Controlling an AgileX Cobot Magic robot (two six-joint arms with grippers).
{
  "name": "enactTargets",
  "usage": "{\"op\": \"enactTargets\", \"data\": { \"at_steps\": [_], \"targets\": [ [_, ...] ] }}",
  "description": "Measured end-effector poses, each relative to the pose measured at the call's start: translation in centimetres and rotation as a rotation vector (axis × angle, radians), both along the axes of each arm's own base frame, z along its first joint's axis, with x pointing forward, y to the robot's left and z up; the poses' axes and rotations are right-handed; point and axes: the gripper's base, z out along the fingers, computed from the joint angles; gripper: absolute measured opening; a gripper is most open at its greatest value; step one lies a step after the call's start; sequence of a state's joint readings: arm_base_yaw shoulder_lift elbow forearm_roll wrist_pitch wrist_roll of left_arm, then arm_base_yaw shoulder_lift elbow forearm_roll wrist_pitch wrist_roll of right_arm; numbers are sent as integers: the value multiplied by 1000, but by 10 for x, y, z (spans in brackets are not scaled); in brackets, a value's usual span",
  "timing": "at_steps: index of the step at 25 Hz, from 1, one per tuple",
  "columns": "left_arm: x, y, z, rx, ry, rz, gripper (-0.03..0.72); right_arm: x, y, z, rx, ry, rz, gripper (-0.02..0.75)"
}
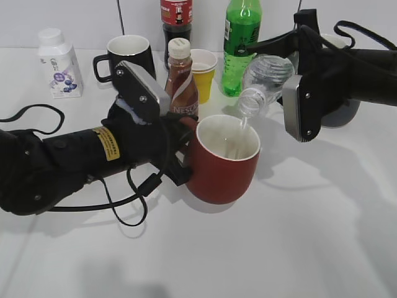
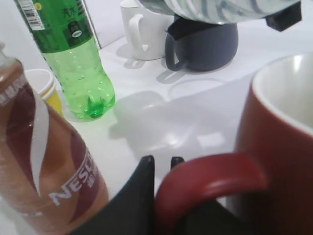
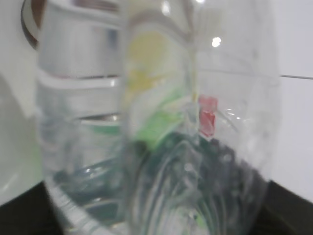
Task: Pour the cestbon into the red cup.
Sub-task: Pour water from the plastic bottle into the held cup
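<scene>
Your cestbon [image 1: 263, 77] is a small clear plastic bottle with a ribbed body, tipped over so its open neck points down and to the left, just above the rim of the red cup [image 1: 222, 162]. A thin stream of water runs from the neck into the cup's white inside. The cup is a wide dark red mug held tilted above the white tabletop [image 1: 298, 248], at the middle of the exterior view.

Your right gripper [image 1: 291, 93] holds the bottle by its body, the fingers closed around it. Your left gripper [image 1: 181, 158] sits against the cup's left side. The left wrist view shows what the exterior cannot: the dark fingers [image 2: 142, 181] are at the red handle [image 2: 210, 178], one tip rising just beside the handle's curve. They are closed on it, though the lower part is out of frame.

The right wrist view is filled by the bottle [image 3: 161, 127], blurred and very near; you can make out its ribs and, through the clear plastic, green, yellow and red shapes of things behind it.

Behind the cup stand a brown Nescafe bottle [image 1: 181, 81], a yellow paper cup [image 1: 203, 73], a bright green bottle [image 1: 239, 43] and a black mug [image 1: 127, 59]. The left wrist view also shows a white mug [image 2: 142, 32] and a dark grey mug [image 2: 205, 46] farther back.
</scene>
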State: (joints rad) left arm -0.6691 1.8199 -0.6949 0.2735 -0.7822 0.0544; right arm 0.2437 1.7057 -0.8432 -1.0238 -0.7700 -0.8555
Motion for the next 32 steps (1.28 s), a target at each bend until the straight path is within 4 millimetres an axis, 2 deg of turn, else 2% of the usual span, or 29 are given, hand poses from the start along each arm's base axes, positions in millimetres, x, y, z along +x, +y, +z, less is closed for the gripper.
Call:
{"op": "enactTargets", "data": {
  "at_steps": [32],
  "targets": [
    [-5,-4,1,13,-34,-77,61,4,-1,9,-6,-170,-12,480]
  ]
}}
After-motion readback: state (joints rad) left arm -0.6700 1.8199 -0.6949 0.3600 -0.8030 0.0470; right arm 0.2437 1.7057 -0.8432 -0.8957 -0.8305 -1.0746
